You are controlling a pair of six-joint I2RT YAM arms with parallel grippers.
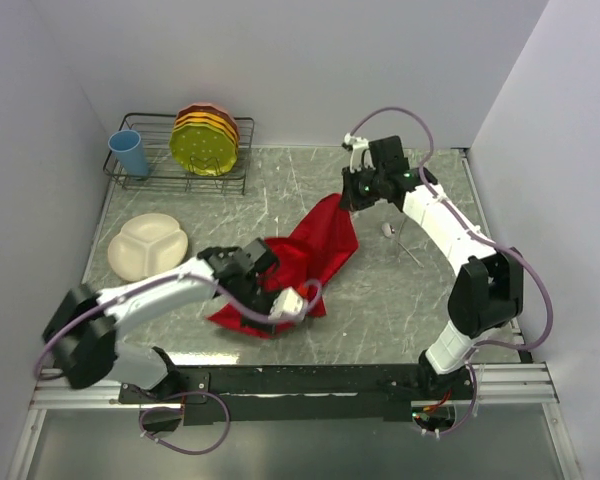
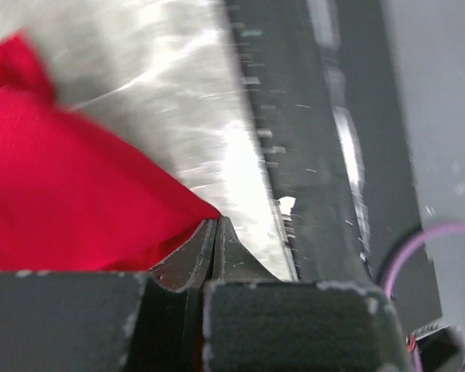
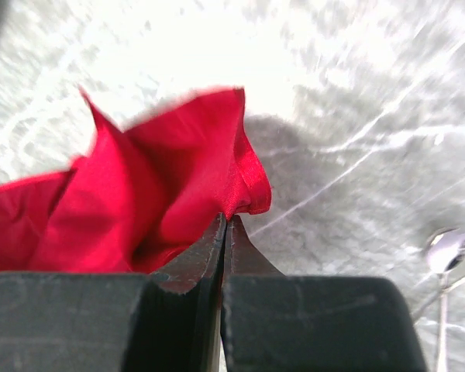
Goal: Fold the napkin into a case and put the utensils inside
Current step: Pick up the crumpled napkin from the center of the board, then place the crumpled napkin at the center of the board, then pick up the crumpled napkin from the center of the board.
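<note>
The red napkin (image 1: 305, 255) hangs stretched across the middle of the grey marbled table (image 1: 280, 185), running from the near side toward the far right, with both arms gripping it. The left gripper (image 1: 298, 303) sits at the near end of the cloth, and its wrist view shows the two fingers pressed flat together with a corner of the red fabric pinched at their tips. The right gripper (image 1: 353, 196) is at the far end, its fingers likewise clamped tight on a bunched, folded corner of the napkin, which puffs up above the tips. Between the two ends the cloth is rumpled and loosely doubled rather than flat. Just right of the napkin's far end a small silver spoon (image 1: 387, 229) lies on the table under the right arm, apart from the cloth; I can't clearly make out any other utensil near it. Over on the left a cream divided plate (image 1: 148, 247) rests on the table, and behind it at the far left stands a wire rack (image 1: 170, 178) holding a blue cup (image 1: 130, 152) and a stack of yellow and orange plates (image 1: 207, 140).
</note>
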